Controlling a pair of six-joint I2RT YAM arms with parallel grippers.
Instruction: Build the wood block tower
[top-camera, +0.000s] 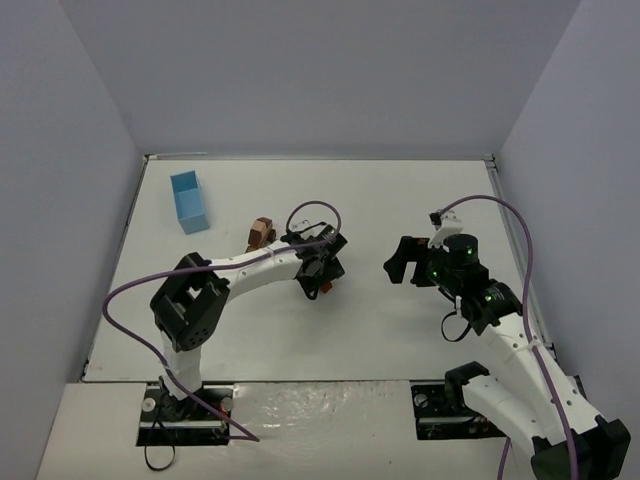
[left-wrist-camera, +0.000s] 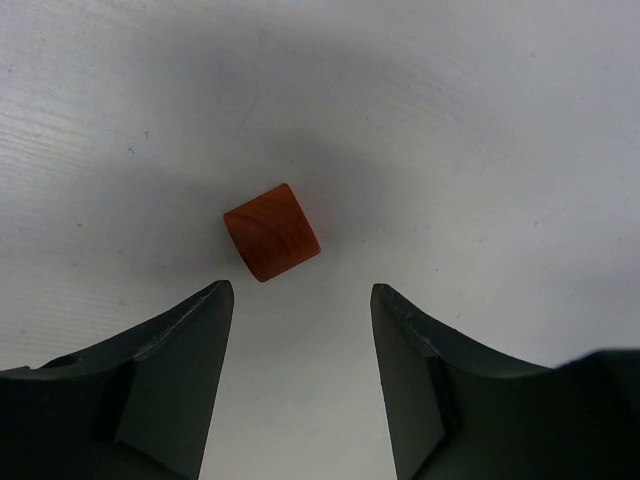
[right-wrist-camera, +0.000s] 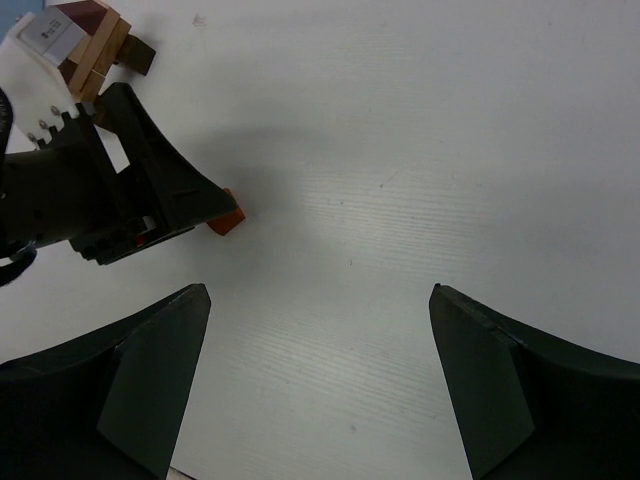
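A reddish-orange wood block lies on the white table just beyond my left gripper, which is open and empty above it. In the top view the block peeks out under the left gripper. The tower, a small stack of tan, brown and dark blocks, stands behind the left arm; it also shows in the right wrist view. My right gripper is open and empty over bare table, to the right of the left gripper and the orange block.
A light blue rectangular box stands at the back left of the table. Purple cables loop over both arms. Grey walls enclose the table on three sides.
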